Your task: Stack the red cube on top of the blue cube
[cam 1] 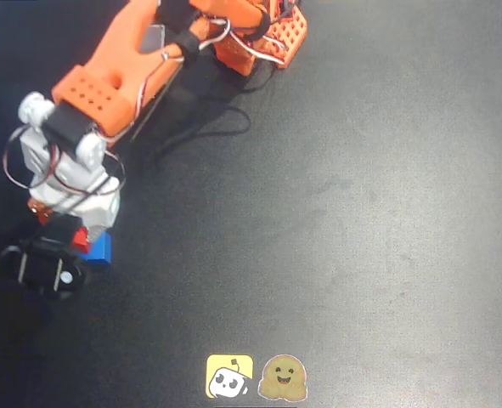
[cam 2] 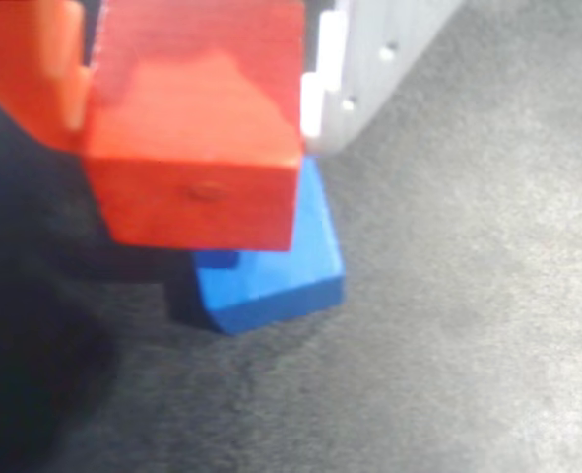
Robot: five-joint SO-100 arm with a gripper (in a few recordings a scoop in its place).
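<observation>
Overhead view: the orange arm point(cam 1: 115, 81), made of boxy printed plastic with rows of small round holes, reaches from the top of the picture down to the lower left over a black, faintly mottled matte table point(cam 1: 361, 212). Thin red, white and black wires loop along it. Its wrist ends in white plastic parts and a black camera housing point(cam 1: 51, 265). The gripper point(cam 1: 79, 231) sits under the wrist, and a small patch of the red cube point(cam 1: 81, 239) shows between its parts, directly beside and partly over the blue cube point(cam 1: 100, 249), whose flat square top peeks out at the wrist's right side. Near the bottom edge lie two flat stickers, a yellow square robot sticker point(cam 1: 229, 376) and a brownish smiling-blob sticker point(cam 1: 284, 378), side by side with a small gap between them, well apart from the cubes.

Wrist view: the red cube point(cam 2: 202, 148) is large and close, with plain matte faces, crisp edges and a small oval dent on its front face. It is clamped between an orange finger point(cam 2: 30, 69) at its left and a white finger point(cam 2: 369, 59) with small holes at its right, so the jaws stand at cube width, holding it. Below it the blue cube point(cam 2: 281, 271) rests on the grey-speckled table, its upper left part covered by the red one; whether the two touch cannot be told.
</observation>
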